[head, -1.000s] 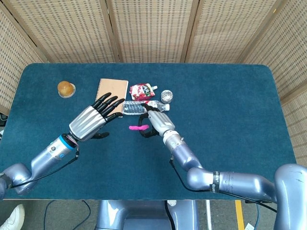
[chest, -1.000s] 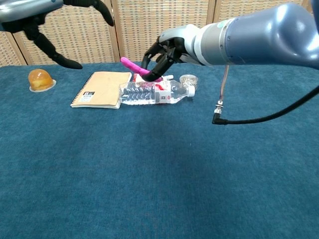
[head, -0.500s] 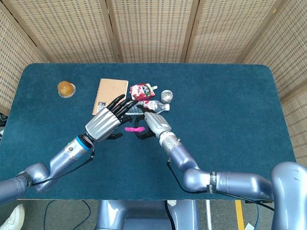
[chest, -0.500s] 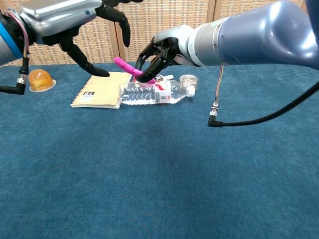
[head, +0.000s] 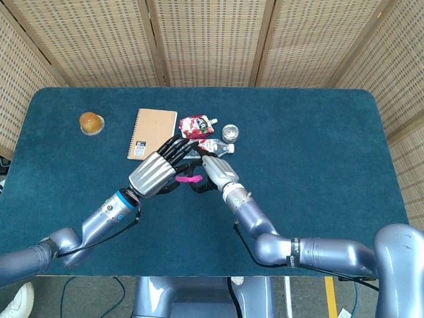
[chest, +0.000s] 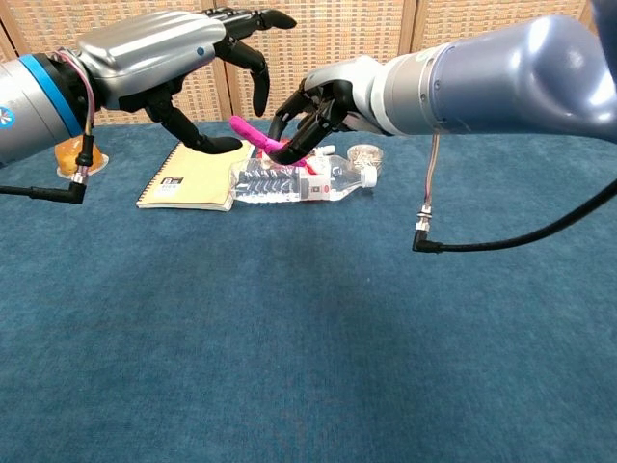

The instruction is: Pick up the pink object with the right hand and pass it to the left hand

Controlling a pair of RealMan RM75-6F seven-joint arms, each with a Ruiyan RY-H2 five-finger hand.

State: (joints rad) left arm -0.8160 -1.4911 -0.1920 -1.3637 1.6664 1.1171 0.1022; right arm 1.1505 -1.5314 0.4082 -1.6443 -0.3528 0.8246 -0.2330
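The pink object (chest: pixel 253 133) is a slim stick held up in the air above the table. My right hand (chest: pixel 318 104) pinches its right end; the same hand (head: pixel 215 173) shows at the table's middle in the head view, with the pink object (head: pixel 188 179) sticking out to its left. My left hand (chest: pixel 183 53) hovers just left of the stick with fingers spread over its free end and thumb below it, holding nothing. From the head view the left hand (head: pixel 159 171) covers no part of the stick.
On the blue table (head: pixel 318 146) behind the hands lie a tan notebook (head: pixel 151 124), a clear plastic bottle (chest: pixel 299 180), a red pouch (head: pixel 197 125) and a small round silver thing (head: pixel 230 132). An orange bun (head: pixel 91 122) sits far left.
My left hand has swung right and closed in on the free end of the pink stick. My right hand has stayed nearly still, holding the stick throughout.
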